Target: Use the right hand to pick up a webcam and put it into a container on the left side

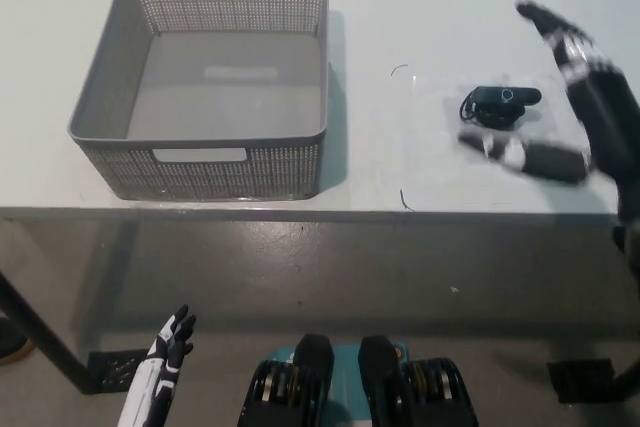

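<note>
Count from my feed: 1 webcam (501, 105), black, w/ its cable coiled beside it. 1 container (205, 169), grey perforated basket, nothing inside it, 2 handle slots that I can see. 1 table (400, 7), white top. 2 robot hands in view: 1 white left hand (165, 347) at bottom left, 1 black right hand (575, 107) over the table by the cam.
</note>
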Tool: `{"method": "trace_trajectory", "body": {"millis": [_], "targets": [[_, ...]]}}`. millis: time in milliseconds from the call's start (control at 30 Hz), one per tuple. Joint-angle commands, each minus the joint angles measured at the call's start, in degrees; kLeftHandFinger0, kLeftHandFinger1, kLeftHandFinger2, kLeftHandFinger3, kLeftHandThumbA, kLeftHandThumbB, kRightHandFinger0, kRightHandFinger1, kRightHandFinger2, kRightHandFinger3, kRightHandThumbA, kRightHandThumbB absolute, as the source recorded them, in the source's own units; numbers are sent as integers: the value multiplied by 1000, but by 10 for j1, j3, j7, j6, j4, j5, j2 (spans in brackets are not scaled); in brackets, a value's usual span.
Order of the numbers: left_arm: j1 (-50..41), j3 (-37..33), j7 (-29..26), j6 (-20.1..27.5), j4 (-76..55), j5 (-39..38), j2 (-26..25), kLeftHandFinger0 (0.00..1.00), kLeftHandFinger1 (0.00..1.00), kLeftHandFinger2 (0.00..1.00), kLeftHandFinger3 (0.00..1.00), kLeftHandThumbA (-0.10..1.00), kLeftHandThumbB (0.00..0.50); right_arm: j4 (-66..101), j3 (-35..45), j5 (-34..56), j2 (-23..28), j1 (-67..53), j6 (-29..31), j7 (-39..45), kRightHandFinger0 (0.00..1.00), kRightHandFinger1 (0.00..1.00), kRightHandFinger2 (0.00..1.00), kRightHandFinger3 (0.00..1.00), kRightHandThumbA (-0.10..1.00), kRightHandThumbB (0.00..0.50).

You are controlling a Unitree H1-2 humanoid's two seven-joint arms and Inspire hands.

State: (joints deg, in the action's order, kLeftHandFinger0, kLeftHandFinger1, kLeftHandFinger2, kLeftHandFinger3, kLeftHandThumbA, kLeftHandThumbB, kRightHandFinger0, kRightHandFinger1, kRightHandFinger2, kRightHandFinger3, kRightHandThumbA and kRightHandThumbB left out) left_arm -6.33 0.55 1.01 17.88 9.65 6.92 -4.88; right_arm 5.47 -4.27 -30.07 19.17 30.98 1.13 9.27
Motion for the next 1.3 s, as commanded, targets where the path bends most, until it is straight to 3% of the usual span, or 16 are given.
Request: {"method": "trace_trajectory", "body": {"millis": [0, 300, 600, 700, 733, 967, 1100, 1267], "targets": [[-14, 6, -4, 33, -17, -15, -6, 1000, 1000, 1000, 1000, 974, 14, -152, -62, -85, 45, 179, -134, 113, 1000, 1000, 1000, 1000, 1000, 500], [-17, 4, -3, 33, -20, -14, -6, 1000, 1000, 1000, 1000, 958, 21, -441, -129, -76, 34, 344, -131, 112, 1000, 1000, 1000, 1000, 998, 500], [-11, 4, -3, 31, -21, -17, -4, 1000, 1000, 1000, 1000, 961, 17, -647, -167, -59, 1, 417, -112, 64, 1000, 1000, 1000, 1000, 899, 497], [-9, 4, -7, 30, -21, -9, -4, 1000, 1000, 1000, 1000, 980, 23, -703, -179, -56, -7, 429, -104, 51, 1000, 1000, 1000, 1000, 922, 500], [-8, 4, -9, 30, -20, -4, -5, 1000, 1000, 1000, 1000, 993, 17, -724, -190, -63, -9, 432, -101, 46, 1000, 1000, 1000, 1000, 975, 500], [-2, 3, -10, 27, -15, 3, -7, 1000, 1000, 1000, 1000, 993, 2, -765, -185, -40, -13, 424, -82, 31, 1000, 1000, 1000, 1000, 927, 499], [0, 4, -11, 28, -8, 2, -7, 1000, 1000, 1000, 1000, 973, 0, -749, -195, -44, -13, 412, -81, 40, 1000, 1000, 1000, 1000, 1000, 500], [2, 5, -15, 28, -8, 7, -5, 1000, 1000, 1000, 1000, 957, 0, -750, -187, -30, -15, 408, -79, 42, 1000, 1000, 1000, 1000, 953, 500]]}}
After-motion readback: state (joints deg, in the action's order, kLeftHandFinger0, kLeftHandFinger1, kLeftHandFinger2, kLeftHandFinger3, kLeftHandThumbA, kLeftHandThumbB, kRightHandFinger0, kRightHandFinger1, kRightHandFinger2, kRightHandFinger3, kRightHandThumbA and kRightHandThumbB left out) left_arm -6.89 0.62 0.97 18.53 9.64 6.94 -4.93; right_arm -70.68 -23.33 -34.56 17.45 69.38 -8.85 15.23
